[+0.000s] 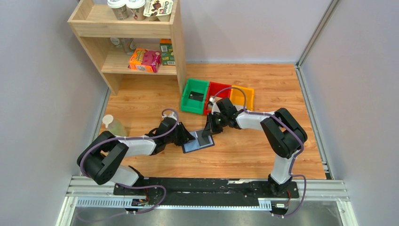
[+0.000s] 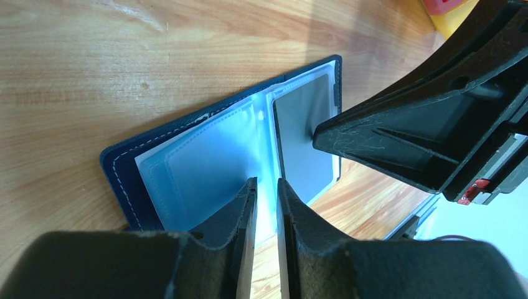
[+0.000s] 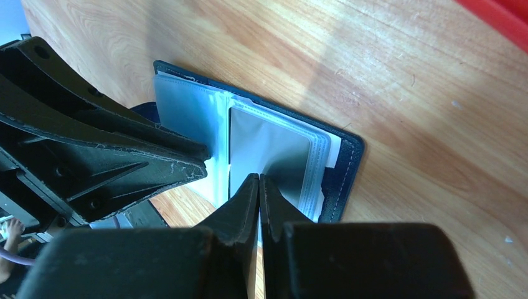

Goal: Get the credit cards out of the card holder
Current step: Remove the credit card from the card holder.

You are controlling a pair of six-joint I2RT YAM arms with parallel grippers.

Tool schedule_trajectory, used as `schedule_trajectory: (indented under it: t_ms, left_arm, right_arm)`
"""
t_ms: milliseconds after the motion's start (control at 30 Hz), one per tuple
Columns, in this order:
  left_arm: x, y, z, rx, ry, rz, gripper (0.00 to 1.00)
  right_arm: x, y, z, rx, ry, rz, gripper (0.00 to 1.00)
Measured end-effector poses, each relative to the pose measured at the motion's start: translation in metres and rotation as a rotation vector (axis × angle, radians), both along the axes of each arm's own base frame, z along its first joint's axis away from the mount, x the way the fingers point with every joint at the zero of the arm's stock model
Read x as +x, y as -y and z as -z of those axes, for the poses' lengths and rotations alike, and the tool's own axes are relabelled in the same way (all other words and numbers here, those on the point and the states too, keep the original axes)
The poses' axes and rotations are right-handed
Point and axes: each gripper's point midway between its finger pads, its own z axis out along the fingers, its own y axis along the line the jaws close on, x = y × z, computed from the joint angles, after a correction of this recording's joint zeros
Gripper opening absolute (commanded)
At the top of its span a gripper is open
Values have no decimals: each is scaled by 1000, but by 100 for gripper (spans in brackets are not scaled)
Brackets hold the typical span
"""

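Lying open, card holder (image 1: 194, 147), grey card (image 3: 268, 146) sleeved

Bright, even overhead light fills the top view, with only soft shadows beneath the arms on the wooden table (image 1: 263, 94). Both wrist views are sharp at mid-distance. Close to the lens, the left fingers (image 2: 233, 215) and right fingers (image 3: 240, 205) are dark and blurred. The card holder (image 2: 118, 168) has clear sleeves that glare pale blue-white.
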Motion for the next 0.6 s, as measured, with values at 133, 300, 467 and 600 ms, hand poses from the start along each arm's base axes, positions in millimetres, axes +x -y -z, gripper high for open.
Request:
schedule_trajectory:
  t_ms: [133,300,467,600]
  left_arm:
    - [1,-1,0,1,4,-4,25]
    - [0,-2,3,16,-16,-11,23]
    - [1,-3,5,44,-49,-18,23]
    - [2,-3,6,59,-65,-21,22]
  right_arm:
    - [0,0,0,1,-1,0,7]
    - [-2,7,-4,-36,5,6,9]
    - [4,14,-21,-76,56,21,10]
    - [10,16,-26,-94,82,30,10]
